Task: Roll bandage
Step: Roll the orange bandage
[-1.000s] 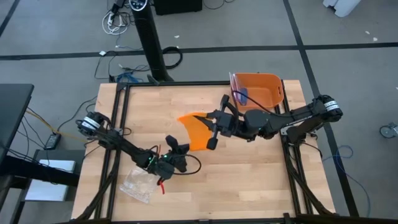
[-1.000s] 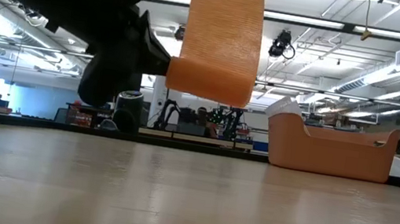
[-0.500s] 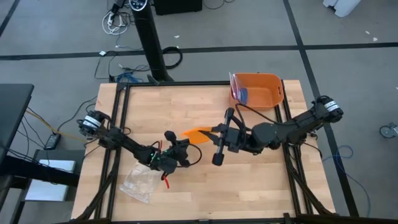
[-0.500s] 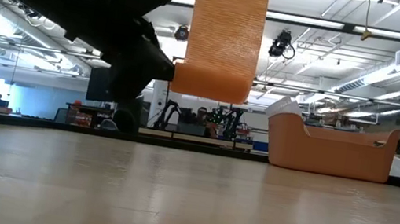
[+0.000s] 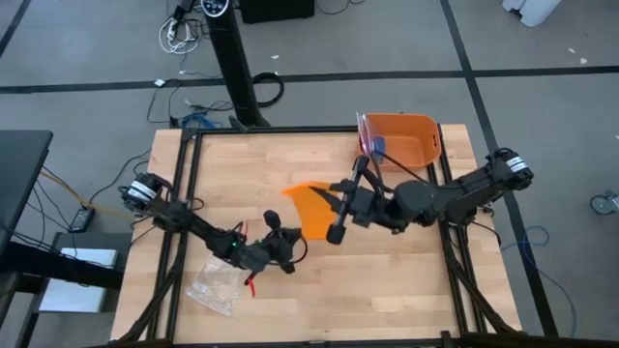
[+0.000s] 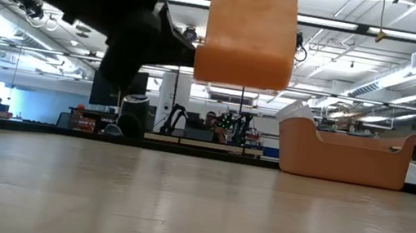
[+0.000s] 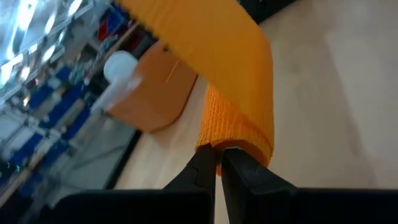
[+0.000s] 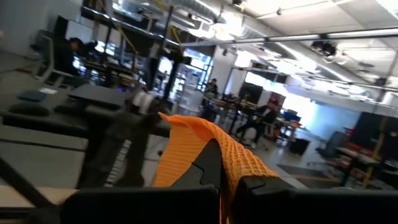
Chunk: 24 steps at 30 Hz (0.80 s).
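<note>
Clearly each end effector pinches one end of the bandage (image 5: 311,205): the left end effector (image 7: 219,163) is clamped on its lower fold, the right end effector (image 8: 225,175) on the other end, holding the strip taut above the worktop (image 5: 406,280) at frame centre, probably for rolling.

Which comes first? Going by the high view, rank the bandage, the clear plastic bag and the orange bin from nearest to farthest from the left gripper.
From the left gripper:
1. Bandage: held in its fingers, rising toward the right gripper.
2. Clear plastic bag: on the table's near-left part.
3. Orange bin: far-right corner.
</note>
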Each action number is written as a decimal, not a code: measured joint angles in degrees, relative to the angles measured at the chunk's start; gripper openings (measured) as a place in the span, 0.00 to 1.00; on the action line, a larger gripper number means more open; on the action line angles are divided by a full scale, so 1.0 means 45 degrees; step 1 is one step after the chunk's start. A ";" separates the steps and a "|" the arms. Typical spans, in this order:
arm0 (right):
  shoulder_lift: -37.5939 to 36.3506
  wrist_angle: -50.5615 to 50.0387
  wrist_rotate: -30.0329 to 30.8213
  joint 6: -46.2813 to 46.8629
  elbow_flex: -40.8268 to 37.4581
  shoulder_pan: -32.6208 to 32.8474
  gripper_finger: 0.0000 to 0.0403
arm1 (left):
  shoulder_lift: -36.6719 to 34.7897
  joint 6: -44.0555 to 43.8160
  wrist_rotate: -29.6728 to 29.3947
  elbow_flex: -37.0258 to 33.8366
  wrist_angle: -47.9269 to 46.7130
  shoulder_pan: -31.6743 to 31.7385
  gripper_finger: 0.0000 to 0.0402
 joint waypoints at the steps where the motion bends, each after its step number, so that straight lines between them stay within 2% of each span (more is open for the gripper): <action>1: 0.0000 -0.0221 -0.0001 0.0007 0.0085 -0.0170 0.00 | 0.0000 0.0308 -0.0003 0.0000 0.0270 -0.0110 0.04; 17: -0.0010 -0.4568 -0.1296 0.3135 0.0224 -0.3308 0.00 | 0.0000 0.3360 -0.0122 0.2065 0.0087 -0.1942 0.04; 24: -0.0010 -0.7284 -0.1301 0.4484 0.0218 -0.4070 0.01 | 0.0000 0.3420 -0.1371 0.2229 0.0092 -0.2562 0.04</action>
